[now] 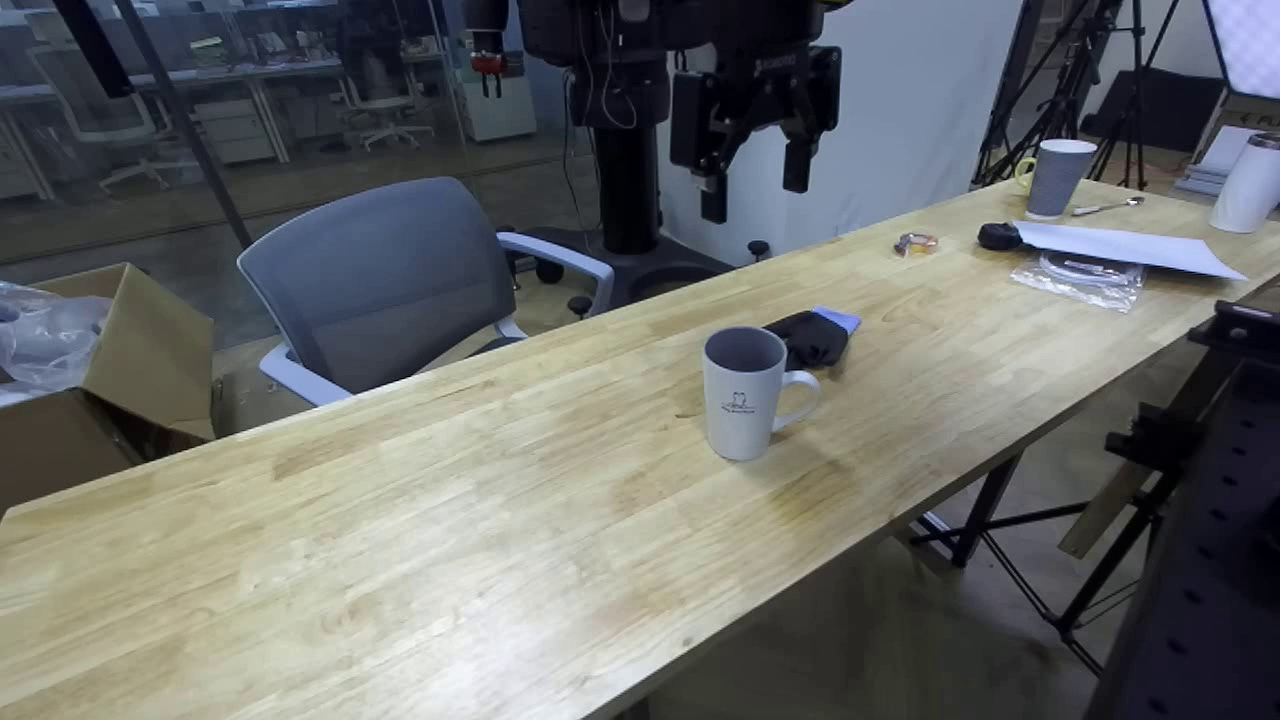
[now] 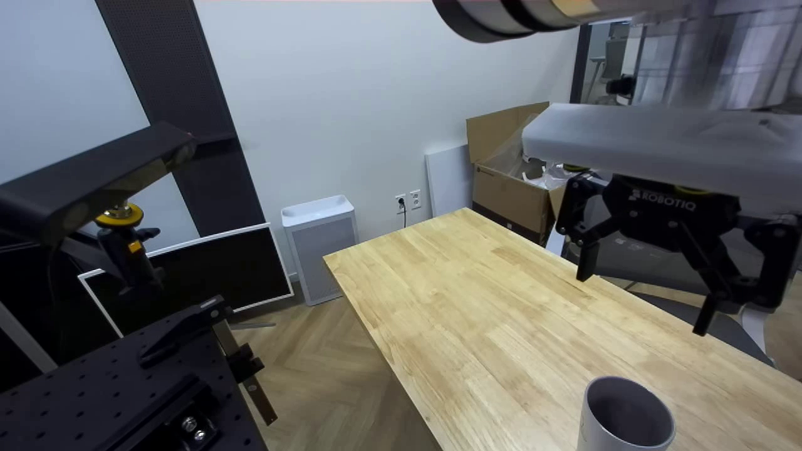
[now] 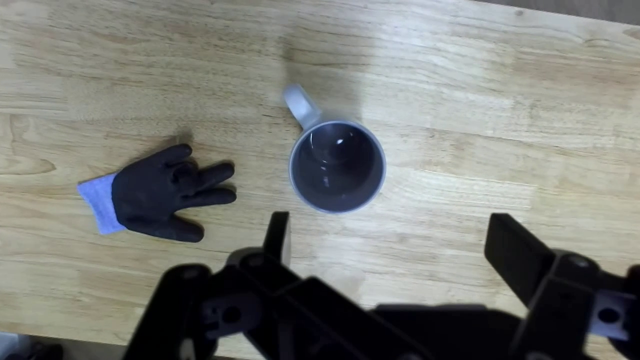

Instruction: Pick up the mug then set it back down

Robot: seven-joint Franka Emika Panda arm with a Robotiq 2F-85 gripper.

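A white mug point(image 1: 738, 405) with a grey inside and a small printed logo stands upright on the wooden table point(image 1: 420, 540). In an exterior view point(image 2: 626, 416) only its upper part shows at the bottom edge. In the wrist view the mug point(image 3: 337, 167) is seen from above, its handle pointing up and left. My gripper point(image 3: 390, 230) is open and empty, with its fingers wide apart. In both exterior views the gripper point(image 1: 755, 190) point(image 2: 645, 295) hangs above the table. In the wrist view the mug lies ahead of the fingertips, nearer the left finger.
A black glove point(image 3: 160, 195) with a lilac cuff lies beside the mug. Farther along the table are a grey cup point(image 1: 1060, 180) with a yellow handle, a spoon point(image 1: 1107, 206), paper point(image 1: 1130, 247), a bagged cable point(image 1: 1085, 275) and a white tumbler point(image 1: 1247, 185). A chair point(image 1: 390, 280) stands against the table.
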